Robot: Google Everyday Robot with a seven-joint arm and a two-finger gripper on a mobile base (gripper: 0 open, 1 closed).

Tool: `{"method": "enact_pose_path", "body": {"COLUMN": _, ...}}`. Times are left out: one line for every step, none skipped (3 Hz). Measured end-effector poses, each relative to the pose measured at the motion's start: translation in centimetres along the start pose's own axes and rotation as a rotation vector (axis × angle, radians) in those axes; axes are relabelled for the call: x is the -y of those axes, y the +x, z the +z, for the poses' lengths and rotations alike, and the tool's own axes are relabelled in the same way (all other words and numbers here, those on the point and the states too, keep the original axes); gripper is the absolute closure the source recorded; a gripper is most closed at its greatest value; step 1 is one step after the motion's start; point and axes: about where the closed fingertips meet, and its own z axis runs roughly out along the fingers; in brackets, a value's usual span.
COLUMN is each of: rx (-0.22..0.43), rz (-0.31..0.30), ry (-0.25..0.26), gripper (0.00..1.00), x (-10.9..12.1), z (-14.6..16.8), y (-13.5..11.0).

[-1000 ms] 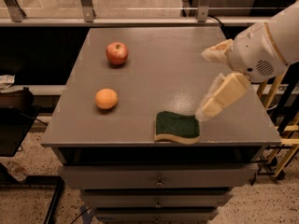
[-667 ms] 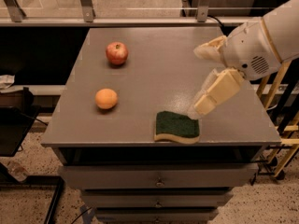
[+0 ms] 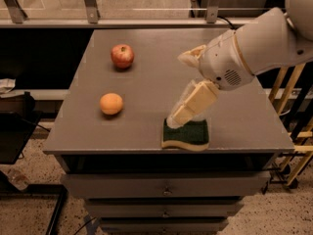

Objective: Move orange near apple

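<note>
The orange sits on the grey table near its front left. The red apple with yellowish patches stands further back on the left, well apart from the orange. My gripper hangs over the middle right of the table, to the right of the orange and clear of it. Its two cream fingers are spread apart and hold nothing. The lower finger is just above the sponge.
A green and yellow sponge lies at the table's front edge, right of centre. Drawers are below the tabletop. A yellow frame stands to the right of the table, and a rail runs behind it.
My arm and gripper have moved left, from the table's right side toward its middle. The orange, apple and sponge have not moved.
</note>
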Motion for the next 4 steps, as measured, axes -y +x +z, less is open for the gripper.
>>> {"method": "enact_pose_path", "body": {"rx": -0.018, "rz": -0.042, "ry": 0.020, "gripper": 0.00, "x": 0.4, "z": 4.6, "y": -1.0}}
{"method": "enact_pose_path", "body": {"rx": -0.017, "rz": -0.049, "ry": 0.044, "gripper": 0.00, "x": 0.9, "z": 8.3, "y": -1.6}}
{"method": "enact_pose_path", "body": {"rx": 0.013, "rz": -0.040, "ry": 0.036, "gripper": 0.00, "x": 0.8, "z": 11.0, "y": -2.3}}
{"method": "enact_pose_path", "body": {"rx": 0.056, "rz": -0.036, "ry": -0.001, "gripper": 0.00, "x": 0.0, "z": 14.1, "y": -3.7}}
